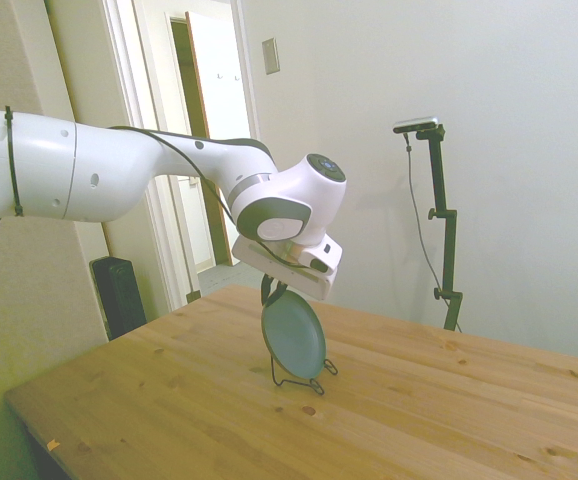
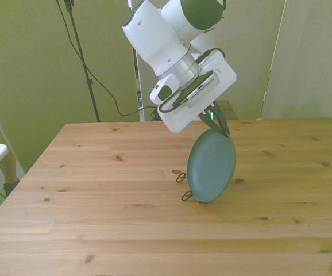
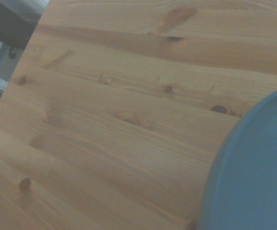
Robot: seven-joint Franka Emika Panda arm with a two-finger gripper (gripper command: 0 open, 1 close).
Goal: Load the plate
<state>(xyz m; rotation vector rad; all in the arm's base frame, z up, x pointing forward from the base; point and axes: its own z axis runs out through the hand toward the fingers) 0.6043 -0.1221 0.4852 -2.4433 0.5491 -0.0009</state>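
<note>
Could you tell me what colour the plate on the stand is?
Dull teal-green, plain and matte; the plate shows best in the front view.

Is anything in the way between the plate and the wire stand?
Nothing visible. The plate already stands on edge in the wire stand, and the gripper is at its top rim.

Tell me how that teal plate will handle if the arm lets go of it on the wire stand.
The plate stands on edge in the thin wire stand, so it could probably tip or roll out if nudged. It looks rigid, not floppy. Its matte surface may grip fairly well, though the gripper holds only the top rim.
</note>
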